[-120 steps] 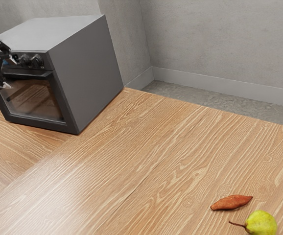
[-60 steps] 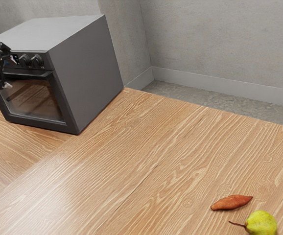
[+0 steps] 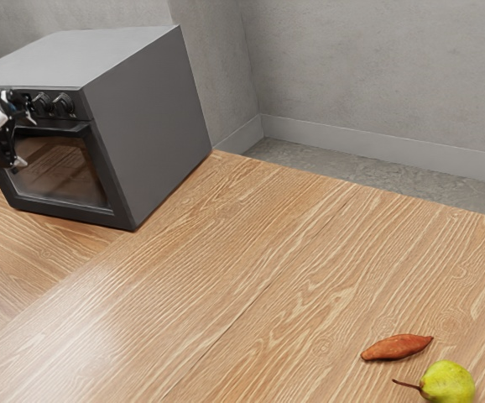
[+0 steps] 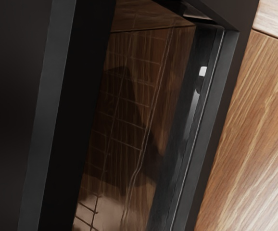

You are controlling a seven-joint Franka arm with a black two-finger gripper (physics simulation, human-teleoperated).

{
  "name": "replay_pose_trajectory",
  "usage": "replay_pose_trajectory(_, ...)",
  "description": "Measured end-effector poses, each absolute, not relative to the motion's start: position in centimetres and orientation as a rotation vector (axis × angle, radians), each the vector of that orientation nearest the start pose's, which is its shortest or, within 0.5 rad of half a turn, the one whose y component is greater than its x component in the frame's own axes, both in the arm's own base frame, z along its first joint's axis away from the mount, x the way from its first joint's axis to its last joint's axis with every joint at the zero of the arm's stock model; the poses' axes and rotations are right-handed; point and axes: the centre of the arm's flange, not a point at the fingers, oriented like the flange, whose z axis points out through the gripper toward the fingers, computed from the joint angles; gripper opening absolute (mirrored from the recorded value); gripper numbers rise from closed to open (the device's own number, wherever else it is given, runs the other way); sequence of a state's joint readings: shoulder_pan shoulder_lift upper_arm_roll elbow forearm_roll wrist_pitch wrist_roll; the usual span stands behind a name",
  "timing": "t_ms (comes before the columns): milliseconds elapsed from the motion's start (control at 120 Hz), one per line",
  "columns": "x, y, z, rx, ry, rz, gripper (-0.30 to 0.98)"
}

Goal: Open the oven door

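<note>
Over the tabletop [image 3: 226, 277], a hand could pass between the oven [image 3: 150, 126] and the reddish sweet potato [image 3: 397, 347], which lies near the pear [image 3: 448, 383]. The oven's solid side bars a sideways path to its front, its knobs [image 3: 63, 104] jut out above the door [image 3: 66, 176], and the grey wall [image 3: 377, 75] limits reach beyond the table.

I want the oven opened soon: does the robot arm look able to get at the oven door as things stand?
Probably yes: its open gripper hangs close to the front of the oven door, with nothing visible blocking the way. The pear and sweet potato lie well away from it.
</note>
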State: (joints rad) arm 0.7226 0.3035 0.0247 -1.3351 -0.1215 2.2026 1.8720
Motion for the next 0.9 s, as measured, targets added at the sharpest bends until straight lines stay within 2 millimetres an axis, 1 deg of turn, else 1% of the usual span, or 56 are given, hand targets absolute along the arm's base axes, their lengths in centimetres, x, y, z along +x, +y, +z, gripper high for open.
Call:
replay_pose_trajectory(67,51.3,46.5,62.1,-2.235,1.349,-0.334,0.69)
replay_pose_trajectory(92,51.2,46.4,62.1,-2.235,1.351,-0.334,0.67)
replay_pose_trajectory(133,50.9,46.0,62.7,-2.231,1.351,-0.334,0.63)
replay_pose_trajectory(175,50.5,45.4,62.9,-2.231,1.358,-0.332,0.62)
replay_pose_trajectory(233,50.2,44.6,62.6,-2.242,1.37,-0.328,0.63)
replay_pose_trajectory(283,49.6,44.0,62.3,-2.255,1.376,-0.324,0.65)
replay_pose_trajectory(317,48.9,43.4,62.2,-2.265,1.379,-0.321,0.63)
replay_pose_trajectory(350,47.8,42.4,62.2,-2.277,1.384,-0.317,0.61)
replay_pose_trajectory(383,45.7,40.1,62.6,-2.28,1.397,-0.291,0.58)
replay_pose_trajectory(392,44.9,39.3,62.8,-2.278,1.401,-0.281,0.55)
replay_pose_trajectory(417,42.5,36.6,63.4,-2.27,1.413,-0.253,0.56)
replay_pose_trajectory(458,36.6,29.4,63.8,-2.237,1.453,-0.204,0.58)
replay_pose_trajectory(483,33.7,24.7,64.2,-2.194,1.495,-0.175,0.6)
replay_pose_trajectory(500,32.3,20.7,65.5,-2.139,1.542,-0.165,0.6)
replay_pose_trajectory(517,30.9,17.4,67.8,-2.083,1.567,-0.161,0.61)
replay_pose_trajectory(533,29.4,14.5,71.7,-2.024,1.565,-0.173,0.62)
replay_pose_trajectory(550,28.0,11.5,76.9,-1.957,1.548,-0.196,0.62)
replay_pose_trajectory(567,26.3,8.3,84.4,-1.87,1.499,-0.257,0.63)
replay_pose_trajectory(575,25.5,6.8,87.6,-1.835,1.478,-0.29,0.63)
replay_pose_trajectory(583,24.8,5.5,90.3,-1.809,1.464,-0.322,0.63)
replay_pose_trajectory(592,24.7,4.3,92.6,-1.788,1.458,-0.357,0.63)
replay_pose_trajectory(600,24.5,3.4,94.3,-1.775,1.455,-0.386,0.63)
replay_pose_trajectory(617,25.3,2.0,96.7,-1.764,1.465,-0.439,0.64)
replay_pose_trajectory(625,26.5,1.5,97.3,-1.768,1.479,-0.457,0.64)
replay_pose_trajectory(633,27.8,1.1,97.5,-1.777,1.493,-0.47,0.64)
replay_pose_trajectory(650,30.9,0.7,97.4,-1.809,1.518,-0.482,0.64)
replay_pose_trajectory(667,34.0,0.7,96.6,-1.856,1.534,-0.478,0.64)
replay_pose_trajectory(683,37.3,1.7,95.1,-1.926,1.534,-0.457,0.64)
replay_pose_trajectory(700,40.6,3.2,93.3,-2.01,1.521,-0.426,0.65)
replay_pose_trajectory(717,43.4,5.1,91.3,-2.098,1.497,-0.395,0.65)
replay_pose_trajectory(742,46.6,8.0,88.5,-2.22,1.447,-0.355,0.65)
replay_pose_trajectory(767,48.9,10.8,85.8,-2.331,1.393,-0.313,0.65)
replay_pose_trajectory(783,50.0,12.5,84.0,-2.402,1.355,-0.283,0.65)
replay_pose_trajectory(808,51.3,14.8,81.4,-2.497,1.296,-0.242,0.65)
replay_pose_trajectory(833,52.2,16.5,79.1,-2.582,1.24,-0.203,0.66)
replay_pose_trajectory(850,52.7,17.2,77.7,-2.63,1.211,-0.178,0.66)
replay_pose_trajectory(867,53.2,17.4,76.5,-2.668,1.188,-0.16,0.66)
replay_pose_trajectory(900,54.0,17.1,74.9,-2.722,1.158,-0.137,0.66)
